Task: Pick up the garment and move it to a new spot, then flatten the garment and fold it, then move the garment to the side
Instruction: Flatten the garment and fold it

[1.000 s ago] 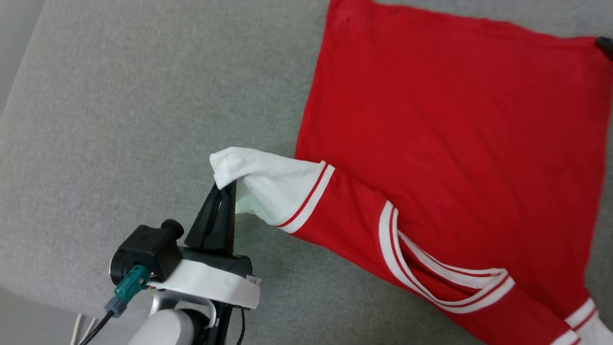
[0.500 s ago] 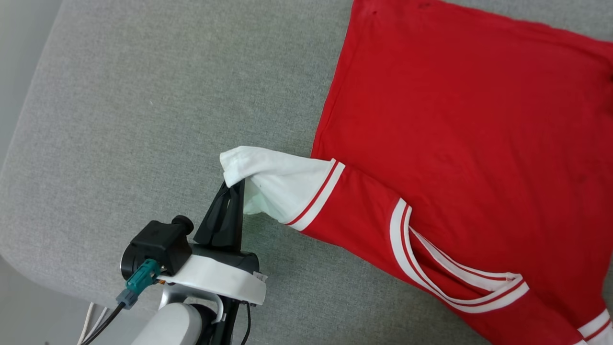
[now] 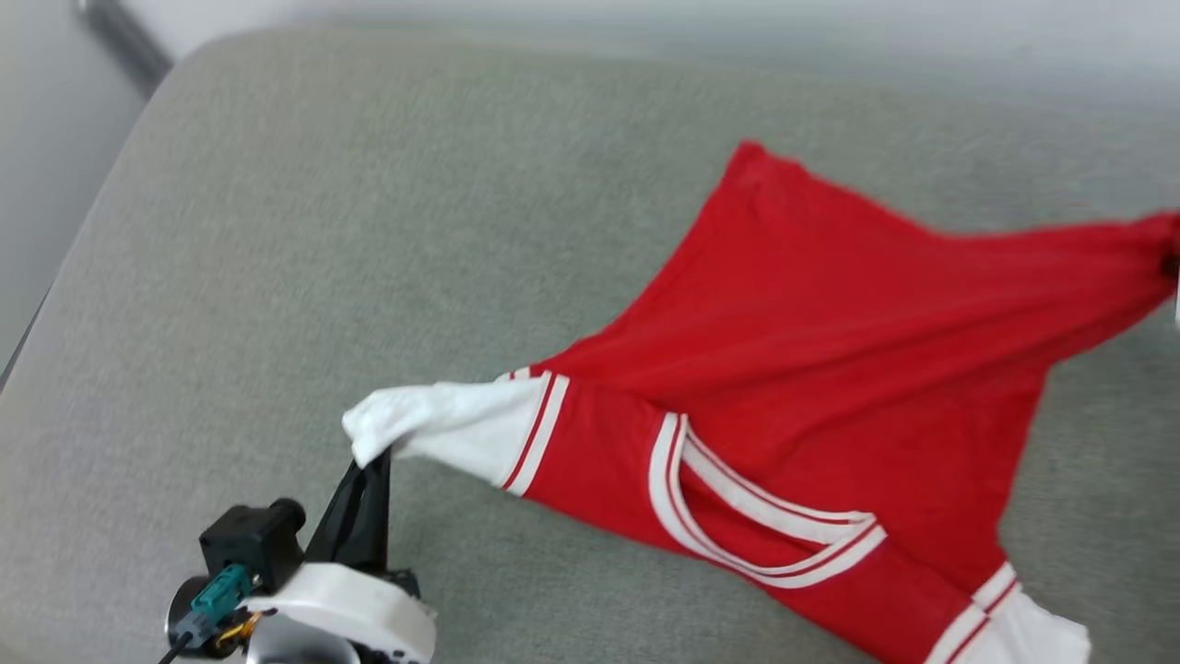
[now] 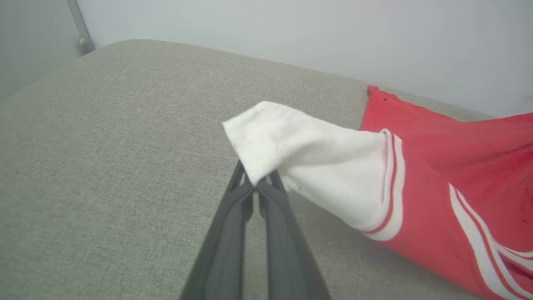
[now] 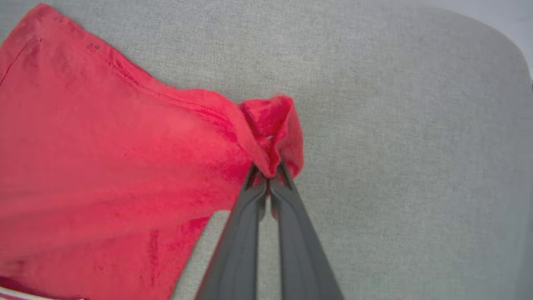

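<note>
The left jaws are clenched on the tip of the white sleeve (image 4: 291, 146), which folds over just beyond their tips, and the right jaws are pinched on a bunched red hem corner (image 5: 272, 129), so the garment (image 3: 830, 369) hangs stretched between the two pairs of jaws, partly raised off the grey upholstered surface (image 3: 277, 231) beneath them. Gripping two far-apart points seems meant to keep the cloth taut and spread while it is carried, so it should land fairly flat; the collar (image 3: 737, 516) and the other sleeve (image 3: 1032, 632), well to the right of the left jaws, sag low and may drag.
</note>
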### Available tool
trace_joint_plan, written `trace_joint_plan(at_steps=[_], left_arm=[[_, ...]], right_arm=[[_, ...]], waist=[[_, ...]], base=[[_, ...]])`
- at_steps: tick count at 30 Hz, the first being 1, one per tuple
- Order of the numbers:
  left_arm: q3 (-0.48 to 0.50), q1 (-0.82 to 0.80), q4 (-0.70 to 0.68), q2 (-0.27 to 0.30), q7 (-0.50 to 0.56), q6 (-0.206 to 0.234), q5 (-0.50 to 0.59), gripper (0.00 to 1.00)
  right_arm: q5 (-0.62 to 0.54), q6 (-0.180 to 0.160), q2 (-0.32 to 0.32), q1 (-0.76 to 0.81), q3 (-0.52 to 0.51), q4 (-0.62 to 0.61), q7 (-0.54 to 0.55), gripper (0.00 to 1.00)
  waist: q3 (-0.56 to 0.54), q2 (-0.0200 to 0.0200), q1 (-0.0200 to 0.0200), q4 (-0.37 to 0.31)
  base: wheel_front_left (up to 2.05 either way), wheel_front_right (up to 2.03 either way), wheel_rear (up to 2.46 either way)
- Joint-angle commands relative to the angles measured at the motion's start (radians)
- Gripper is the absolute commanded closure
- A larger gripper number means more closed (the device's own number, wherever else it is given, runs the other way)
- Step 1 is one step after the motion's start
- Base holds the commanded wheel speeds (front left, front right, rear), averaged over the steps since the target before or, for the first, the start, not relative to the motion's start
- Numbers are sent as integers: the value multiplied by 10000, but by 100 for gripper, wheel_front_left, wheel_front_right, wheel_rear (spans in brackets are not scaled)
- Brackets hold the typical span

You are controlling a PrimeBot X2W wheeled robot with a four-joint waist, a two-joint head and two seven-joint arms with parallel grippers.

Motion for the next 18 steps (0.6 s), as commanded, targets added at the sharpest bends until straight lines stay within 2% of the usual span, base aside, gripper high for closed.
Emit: trace_joint_plan(at_steps=[1,5,8,14,15,16,17,18], left_arm=[[52,242,9,149,76,63,-59,100],[182,735,-121,392,261,291,-162,100],[217,1024,-247,475,371,398,-229,100],[197,1309,-500,625,597,557,-259,100],[186,1345,-529,641,627,569,-268,100],[185,1370,-551,667,651,580,-275,100],[192,1393,-572,679,685,616,-284,100],[198,1406,-602,696,718,635,-292,100]], right_arm=[[241,-7,-198,808,97,-461,60,100],[780,-7,-497,3126,4,-1959,345,100],[1017,-7,-364,5130,-236,-2981,529,100],[1312,-7,531,8586,-226,-4137,969,100],[1416,-7,746,8972,-262,-4183,1005,97],[1457,-7,949,9240,-307,-4275,952,78],[1453,-5,1070,9413,-355,-4378,844,51],[1519,-7,1229,9532,-420,-4455,742,0]], waist=[[-915,0,0,-818],[-1458,0,0,-1342],[-1687,0,0,-1689],[-1914,0,0,-2154],[-1926,0,0,-2204],[-1939,0,0,-2259],[-1956,0,0,-2316],[-1966,0,0,-2370]], base=[[0,0,0],[0,0,0],[0,0,0],[0,0,0],[0,0,0],[0,0,0],[0,0,0],[0,0,0]])
